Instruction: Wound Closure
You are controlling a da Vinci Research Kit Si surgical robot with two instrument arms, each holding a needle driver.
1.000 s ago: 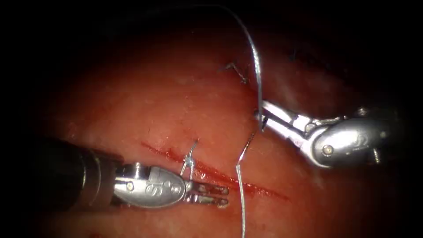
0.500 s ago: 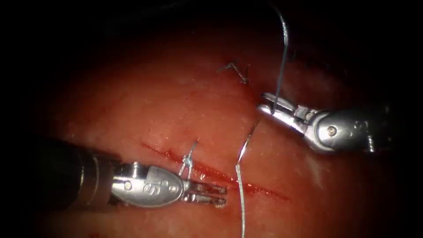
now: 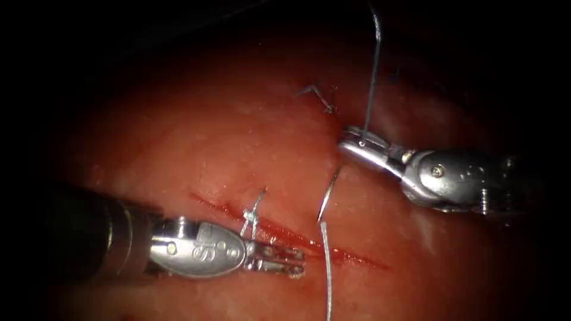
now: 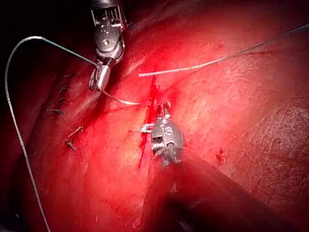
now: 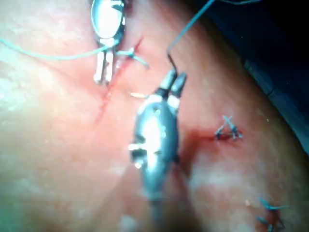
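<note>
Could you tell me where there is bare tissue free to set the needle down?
Bare tissue lies above the cut, left of the old stitch. Crowded: the knot beside the left tool, jaws open and empty, and the right tool, jaws shut on one end of the needle, which is out of the tissue, beside the loose thread.

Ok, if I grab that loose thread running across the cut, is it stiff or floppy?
Probably springy, not limp: the thread runs nearly straight across the cut. Likely slippery, sticking out above wet tissue. The right tool grips the needle near its tail, seemingly clear of the tissue; the left tool, open, holds nothing.
</note>
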